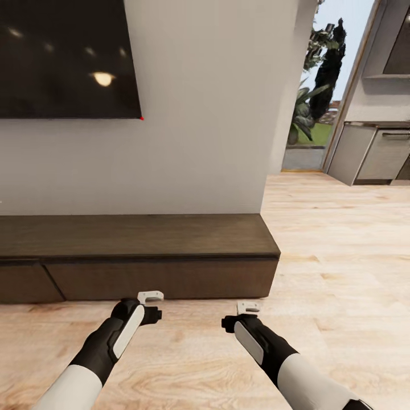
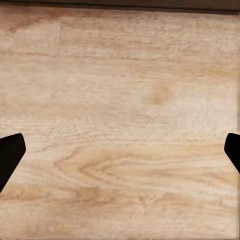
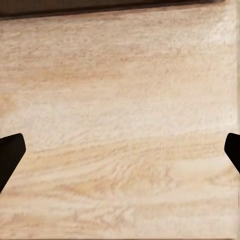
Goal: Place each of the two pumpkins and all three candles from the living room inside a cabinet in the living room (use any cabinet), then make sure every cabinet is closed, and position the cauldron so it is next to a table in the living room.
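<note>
i can read no text, label, brand or number anywhere: none on the cabinet (image 1: pixel 136 236) in front of me, none on the dark screen (image 1: pixel 68 57) (only lamp reflections there).

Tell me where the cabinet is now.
In the head view, the cabinet stands against the wall below the TV, drawers shut, just ahead of both end effectors.

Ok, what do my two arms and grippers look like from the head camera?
Both match: white forearm shells, matte black wrist sections with a white inlay panel, small pale grey brackets at the tips. Left gripper, right gripper. The wrist views show black fingertips. No cables or markings visible.
</note>
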`<state>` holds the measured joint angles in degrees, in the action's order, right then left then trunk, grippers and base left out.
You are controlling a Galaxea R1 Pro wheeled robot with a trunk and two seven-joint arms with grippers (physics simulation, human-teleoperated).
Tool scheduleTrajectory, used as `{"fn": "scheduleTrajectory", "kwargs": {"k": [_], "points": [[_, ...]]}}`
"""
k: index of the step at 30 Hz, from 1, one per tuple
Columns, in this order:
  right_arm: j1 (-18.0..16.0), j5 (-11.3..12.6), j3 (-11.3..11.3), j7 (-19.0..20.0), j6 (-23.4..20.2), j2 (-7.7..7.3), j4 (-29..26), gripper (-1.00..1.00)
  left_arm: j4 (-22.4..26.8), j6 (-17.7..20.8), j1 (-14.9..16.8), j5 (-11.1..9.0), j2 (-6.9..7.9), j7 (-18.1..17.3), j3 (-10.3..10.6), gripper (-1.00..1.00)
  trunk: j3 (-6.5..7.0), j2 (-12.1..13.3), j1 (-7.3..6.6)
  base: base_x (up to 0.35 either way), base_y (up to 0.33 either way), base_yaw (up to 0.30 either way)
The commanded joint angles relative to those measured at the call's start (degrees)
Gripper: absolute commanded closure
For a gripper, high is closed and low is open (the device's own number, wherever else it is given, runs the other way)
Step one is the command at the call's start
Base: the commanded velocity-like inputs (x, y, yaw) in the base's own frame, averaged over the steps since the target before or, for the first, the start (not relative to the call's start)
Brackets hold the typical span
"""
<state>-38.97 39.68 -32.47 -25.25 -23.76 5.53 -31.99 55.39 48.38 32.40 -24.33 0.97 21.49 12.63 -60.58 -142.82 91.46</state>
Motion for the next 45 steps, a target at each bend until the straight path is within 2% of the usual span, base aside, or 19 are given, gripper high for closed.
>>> {"fn": "scheduleTrajectory", "kwargs": {"k": [1,15,26,45], "points": [[-0.1,0.5,-0.3,-0.6,-0.4,-0.02,-0.1,-1.0,0.0,0.2,0.0,-0.6,0.02,0.6,0.2,-1.0,0.13,0.4,-0.24,0.0,0.0,0.0],[-0.1,0.3,-0.3,-0.8,-2.2,0.12,-0.1,-1.0,-0.4,0.2,0.0,-0.2,-0.12,0.8,0.3,-1.0,2.64,6.0,-3.31,0.0,0.0,0.0],[-0.1,0.6,-0.1,-0.8,-10.9,0.11,-0.1,-1.0,-0.8,0.2,0.0,-0.3,-0.09,0.9,0.3,-1.0,4.62,10.4,-5.73,-0.089,0.0,0.0],[-0.1,0.5,-0.1,-0.8,-11.3,0.25,-0.1,-1.0,-1.8,0.2,0.0,-0.3,-0.16,1.1,0.3,-1.0,8.03,18.0,-9.9,-0.002,0.0,0.0]]}}
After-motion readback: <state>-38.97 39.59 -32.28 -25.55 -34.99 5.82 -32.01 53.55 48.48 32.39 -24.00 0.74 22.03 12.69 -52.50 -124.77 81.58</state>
